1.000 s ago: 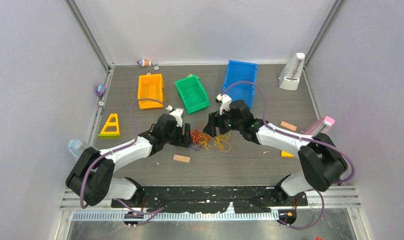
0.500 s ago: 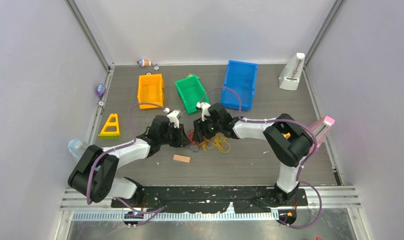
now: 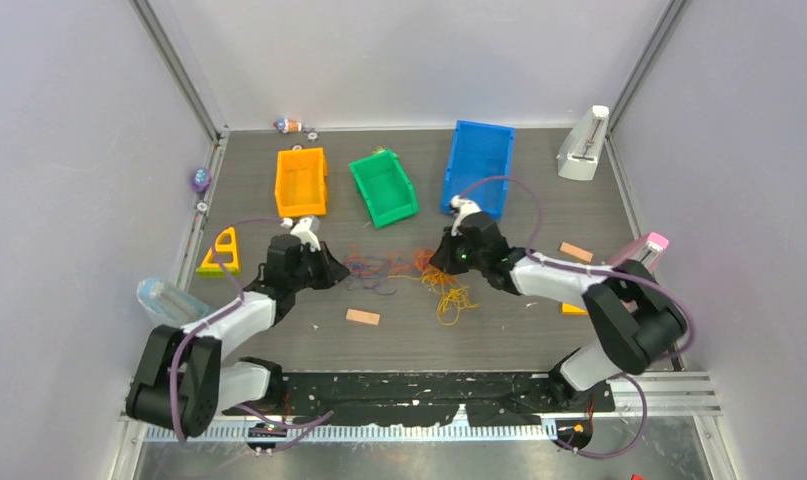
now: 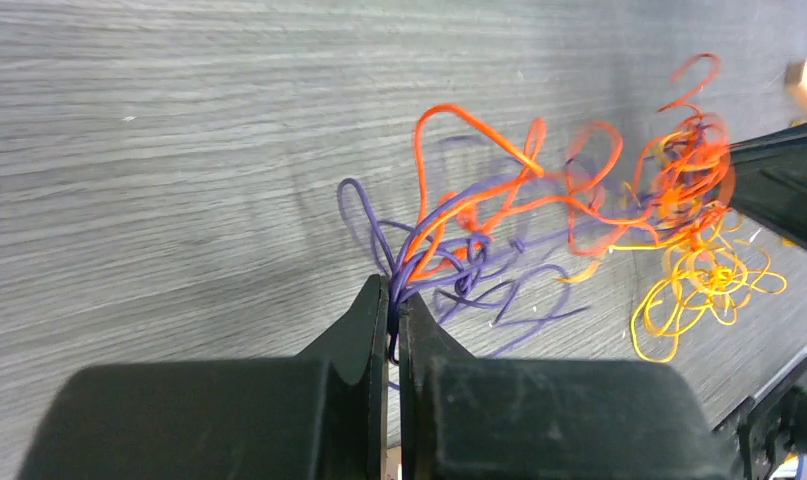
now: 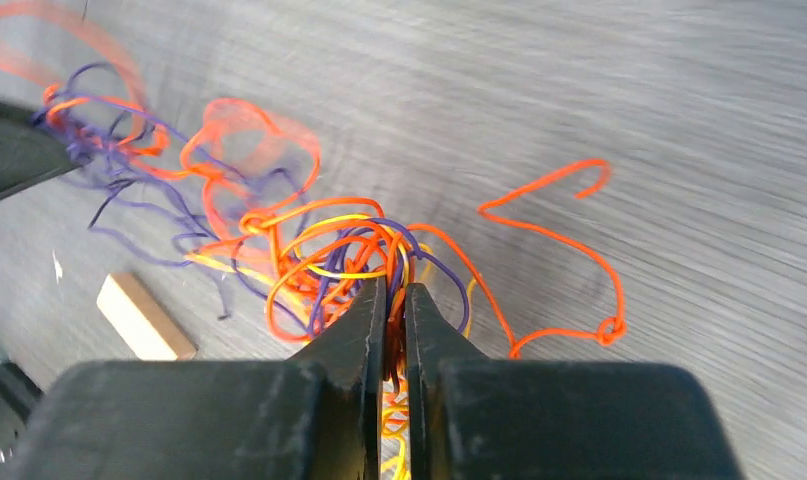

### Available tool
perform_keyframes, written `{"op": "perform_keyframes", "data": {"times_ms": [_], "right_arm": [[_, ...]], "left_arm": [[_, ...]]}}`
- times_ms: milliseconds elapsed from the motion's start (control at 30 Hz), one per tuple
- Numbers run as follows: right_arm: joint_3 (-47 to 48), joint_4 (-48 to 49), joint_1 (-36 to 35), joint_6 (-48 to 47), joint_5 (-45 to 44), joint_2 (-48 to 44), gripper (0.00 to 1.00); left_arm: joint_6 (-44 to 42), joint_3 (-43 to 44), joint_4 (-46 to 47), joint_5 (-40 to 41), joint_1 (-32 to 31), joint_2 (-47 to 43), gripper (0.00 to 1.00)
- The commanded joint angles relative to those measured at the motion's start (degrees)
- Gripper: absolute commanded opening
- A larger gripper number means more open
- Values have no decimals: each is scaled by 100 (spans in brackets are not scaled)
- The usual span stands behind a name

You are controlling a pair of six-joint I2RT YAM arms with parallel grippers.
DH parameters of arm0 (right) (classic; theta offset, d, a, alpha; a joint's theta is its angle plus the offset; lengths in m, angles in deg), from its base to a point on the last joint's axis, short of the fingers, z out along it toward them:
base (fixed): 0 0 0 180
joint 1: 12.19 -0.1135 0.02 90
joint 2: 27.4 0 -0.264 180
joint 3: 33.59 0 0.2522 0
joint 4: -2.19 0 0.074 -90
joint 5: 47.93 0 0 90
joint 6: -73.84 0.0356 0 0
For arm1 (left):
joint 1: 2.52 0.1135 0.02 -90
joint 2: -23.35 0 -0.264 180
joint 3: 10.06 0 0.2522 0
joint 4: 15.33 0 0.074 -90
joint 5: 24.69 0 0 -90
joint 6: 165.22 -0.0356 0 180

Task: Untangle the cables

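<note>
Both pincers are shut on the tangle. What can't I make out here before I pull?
- Top view: cables too thin to trace strand by strand.
- Left wrist: far orange knot blurred; left pincer hides the pinched ends.
- Right wrist: yellow strands vanish behind right pincer; upper-left loops blurred.

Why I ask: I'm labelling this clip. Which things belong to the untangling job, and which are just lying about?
Job: cables; left gripper and right gripper, both shut on strands of them.
Lying about: orange bin, green bin, blue bin, wooden block, yellow triangle.
</note>
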Motion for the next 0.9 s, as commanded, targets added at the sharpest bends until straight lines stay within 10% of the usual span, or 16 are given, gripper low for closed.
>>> {"op": "perform_keyframes", "data": {"times_ms": [0,367,500,567,867], "right_arm": [[-526,-453,579,543,-1152,-1011,5],[-1067,-378,1323,162,-16,-2175,10],[-1072,60,1322,50,1044,-2334,77],[-958,-121,1322,20,1025,-2381,84],[-837,-746,1324,-257,612,-2334,63]], "left_arm": [[284,-277,-49,626,378,-787,0],[-207,-80,-575,301,494,-1572,0],[-329,276,-824,-53,163,-1413,74],[-533,442,-1026,276,-223,-1393,98],[-1228,1256,-1060,327,-1276,-727,91]]}}
